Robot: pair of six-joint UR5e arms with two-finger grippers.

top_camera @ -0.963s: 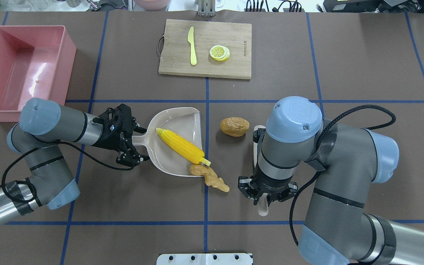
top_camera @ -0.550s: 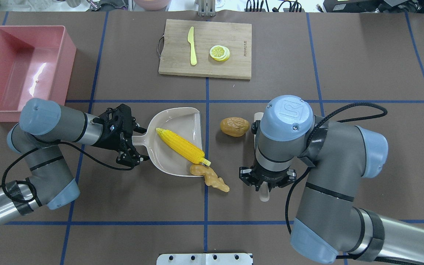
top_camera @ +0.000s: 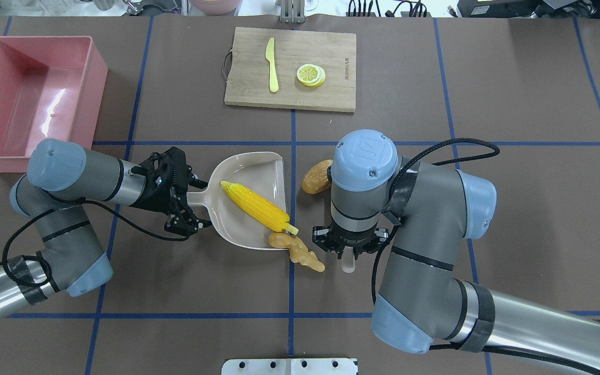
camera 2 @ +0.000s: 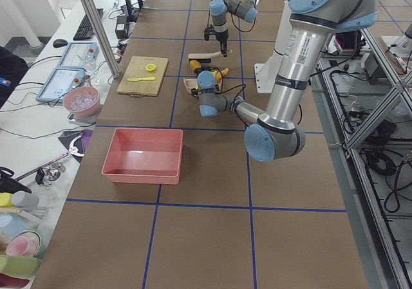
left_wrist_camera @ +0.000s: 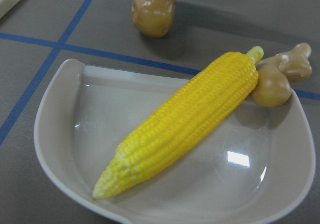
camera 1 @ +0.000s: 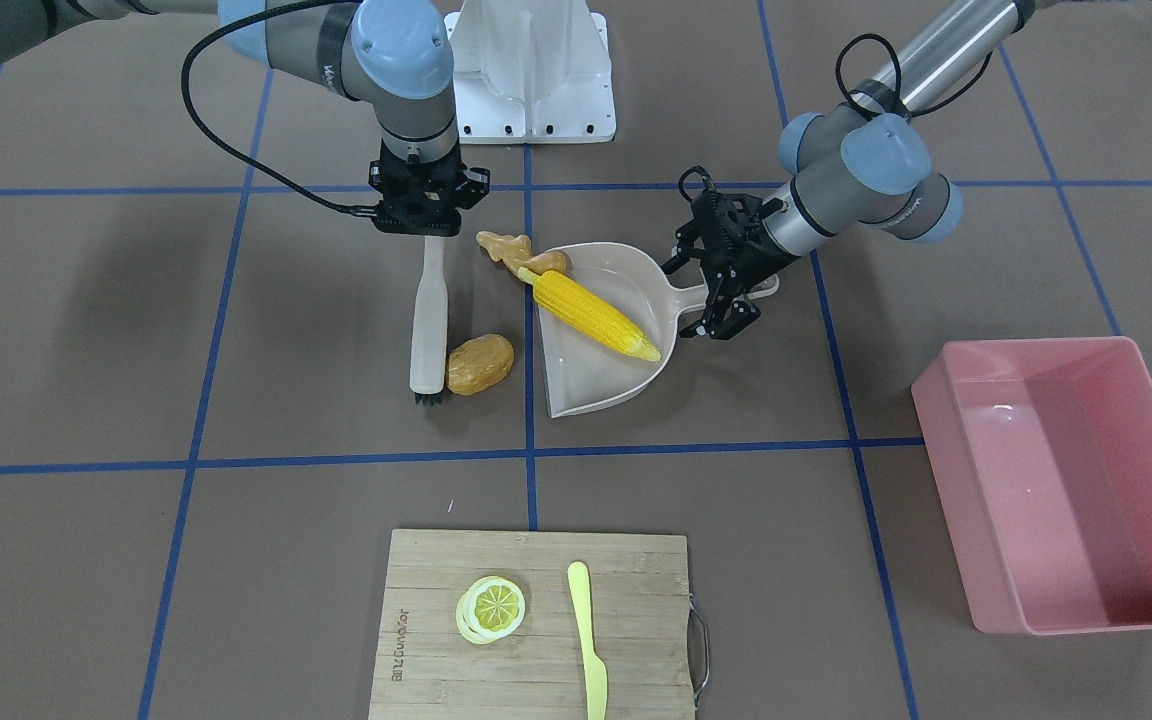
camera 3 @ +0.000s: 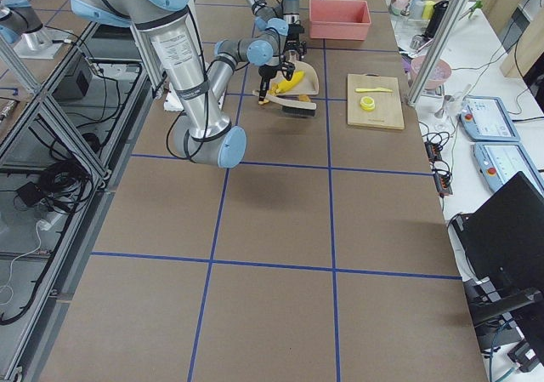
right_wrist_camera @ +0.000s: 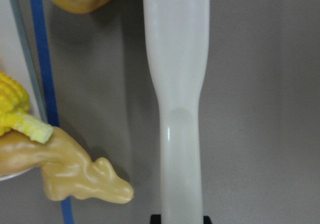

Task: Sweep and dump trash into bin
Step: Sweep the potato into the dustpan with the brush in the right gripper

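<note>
1. I have the left end effector (top_camera: 188,205) open around the handle of the beige dustpan (top_camera: 258,164), which lies flat on the tabletop (top_camera: 435,94) with its mouth facing the right arm.
2. My right end effector (camera 1: 423,215) is closed around the handle of the white brush (camera 1: 427,320); its bristle end sits just beside the potato (camera 1: 480,364), touching it as far as I can tell.
3. The corn cob (top_camera: 255,207) already lies diagonally inside the pan, so I count that piece as swept.
4. The ginger root (top_camera: 297,249) is half in: one end rests on the pan's lip by the corn's stalk, the rest lies out on the tabletop.
5. The potato is outside the pan, near its mouth.
6. The pink bin (top_camera: 3,104) stands well apart with nothing in it; no dumping yet.
7. I judge us about midway: two pieces to sweep, then carry and tip.
</note>
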